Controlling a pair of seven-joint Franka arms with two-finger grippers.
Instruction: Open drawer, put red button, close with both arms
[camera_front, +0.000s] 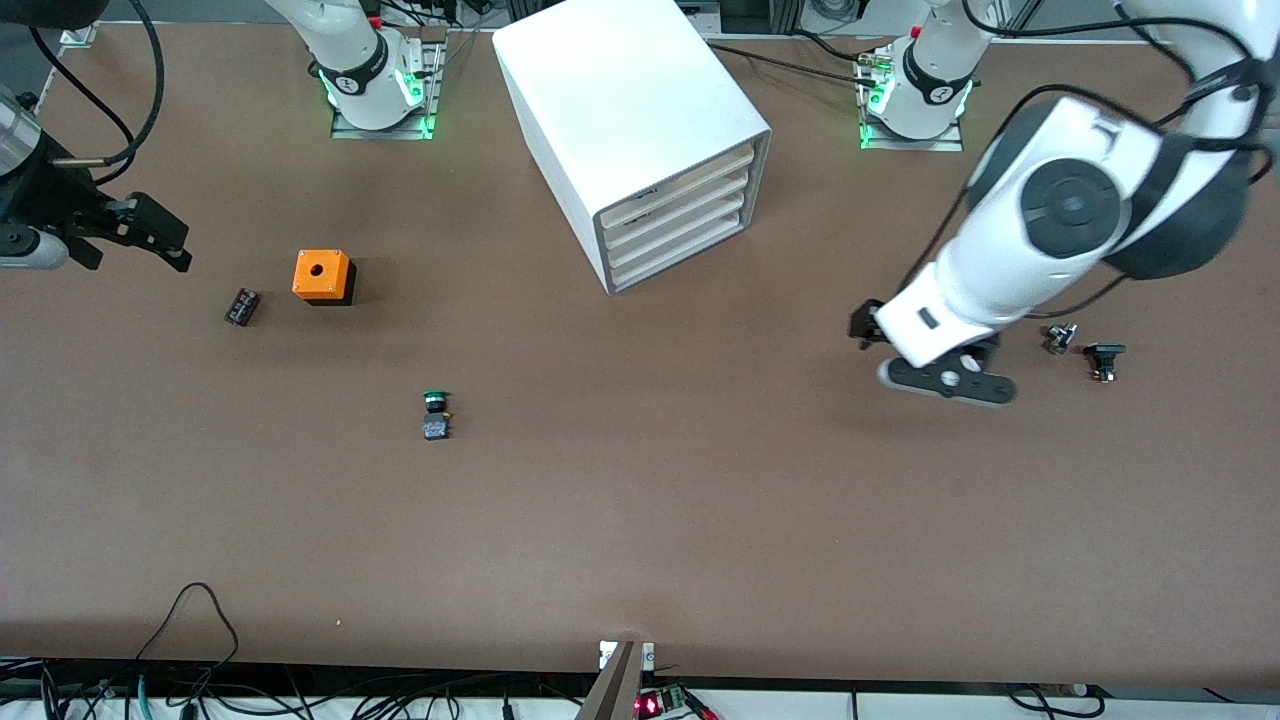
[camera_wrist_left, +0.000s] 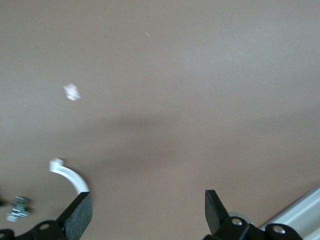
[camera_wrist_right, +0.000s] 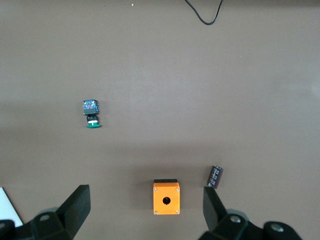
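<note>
The white cabinet (camera_front: 630, 120) stands at the middle of the table near the arms' bases. All of its drawers (camera_front: 680, 225) are shut. The red button shows in no view. My left gripper (camera_wrist_left: 148, 210) hangs open over bare table toward the left arm's end, with nothing between its fingers; in the front view it (camera_front: 868, 326) sits under the white forearm. My right gripper (camera_front: 165, 240) hangs open and empty at the right arm's end. In its wrist view the gripper (camera_wrist_right: 146, 207) frames an orange box (camera_wrist_right: 166, 197) on the table below.
The orange box (camera_front: 322, 276), a small black cylinder (camera_front: 242, 306) and a green-capped button (camera_front: 436, 413) lie toward the right arm's end. Two small dark parts (camera_front: 1061, 337) (camera_front: 1104, 358) lie beside the left arm. A white curved piece (camera_wrist_left: 70, 175) lies by the left fingers.
</note>
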